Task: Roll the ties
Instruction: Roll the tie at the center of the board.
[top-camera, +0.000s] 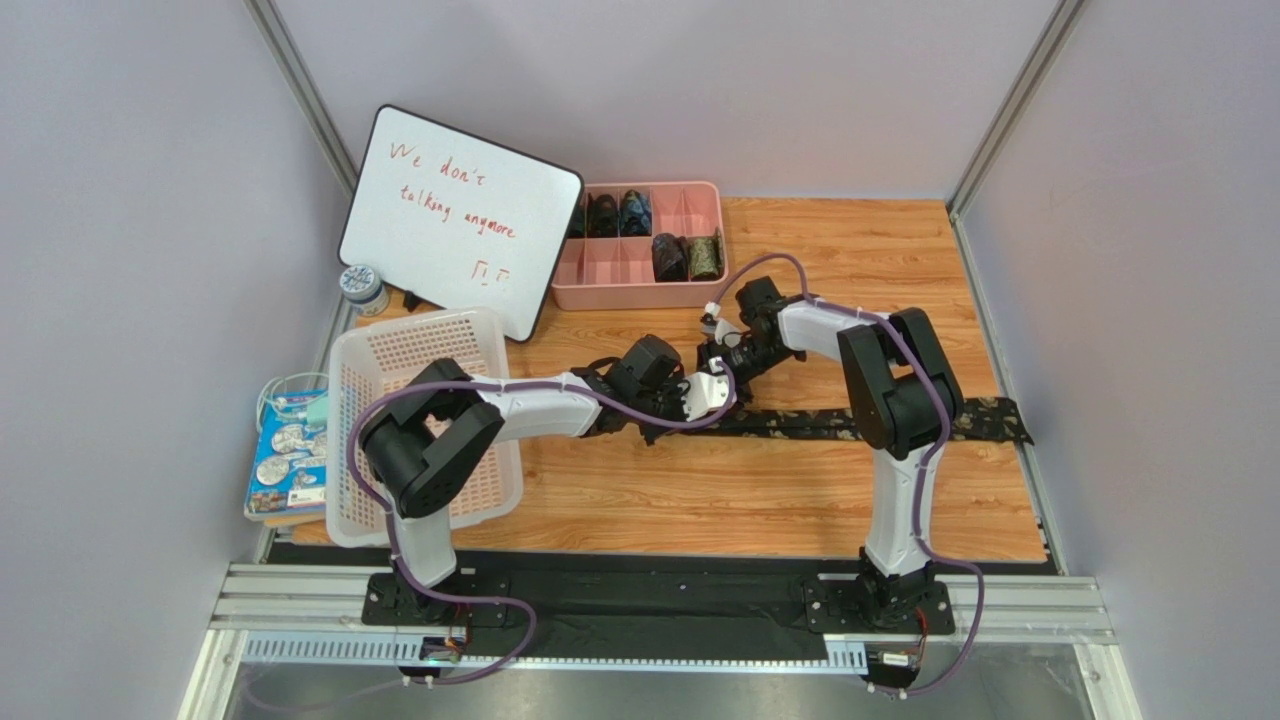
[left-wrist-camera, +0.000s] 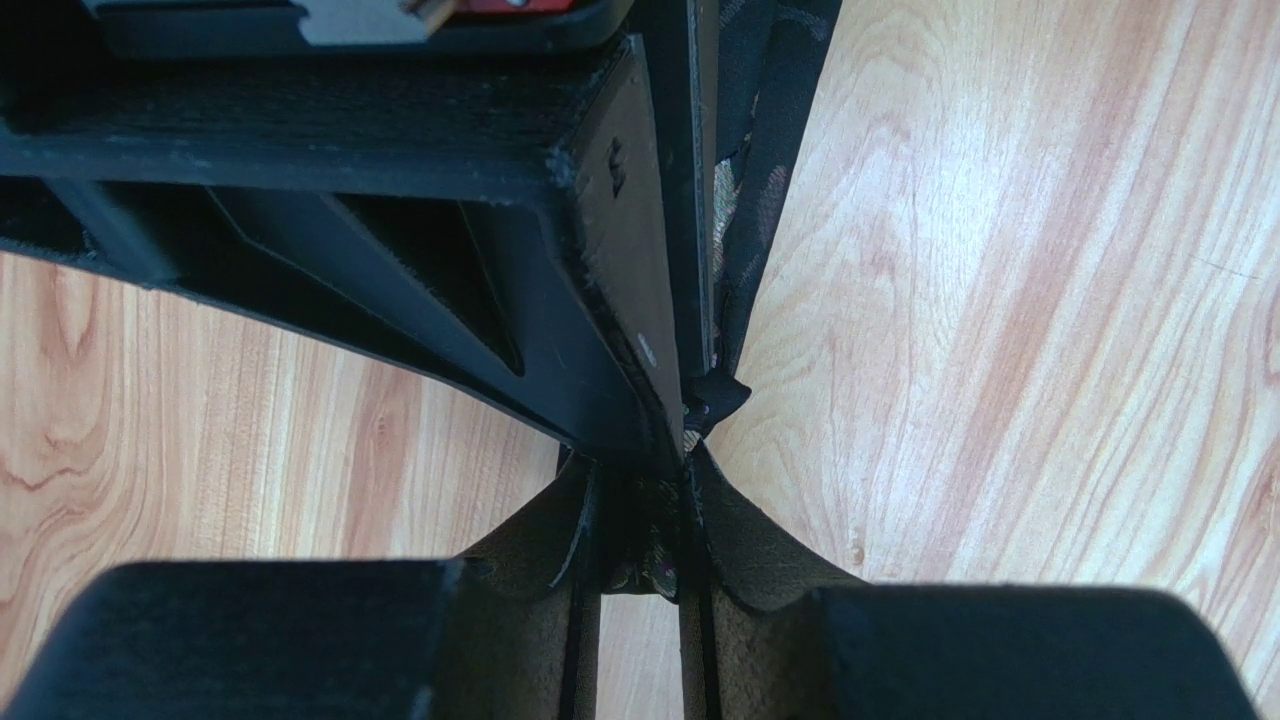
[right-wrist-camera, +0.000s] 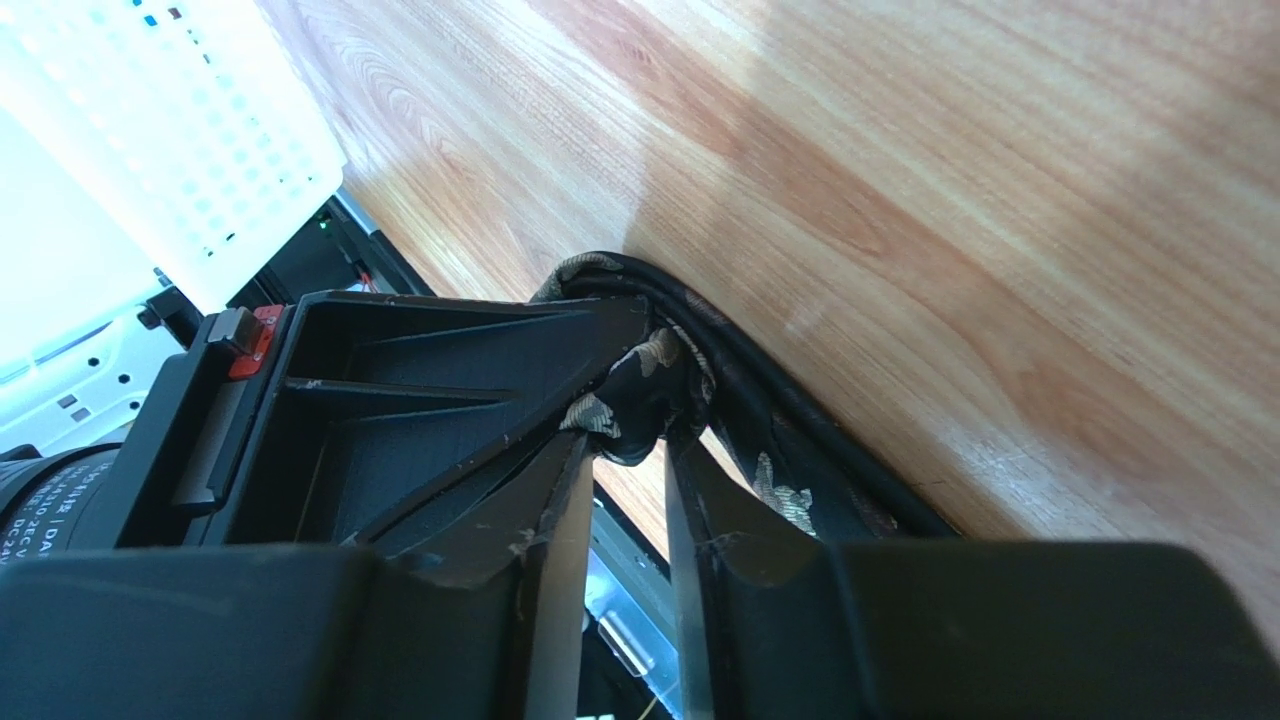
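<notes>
Meeting at the near end of a tie (top-camera: 962, 422) stretched flat across the worktop (top-camera: 676, 503), both arms crowd one spot. The right gripper (right-wrist-camera: 631, 428) is closing on a fold of its patterned fabric. The left gripper (left-wrist-camera: 649, 503) has its fingers nearly together against that fold; whether it grips, I cannot tell. Rolled ties (top-camera: 669, 255) sit in the pink tray (top-camera: 639, 297) behind.

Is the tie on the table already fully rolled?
No, a long flat stretch of the tie lies across the table toward its right edge.
</notes>
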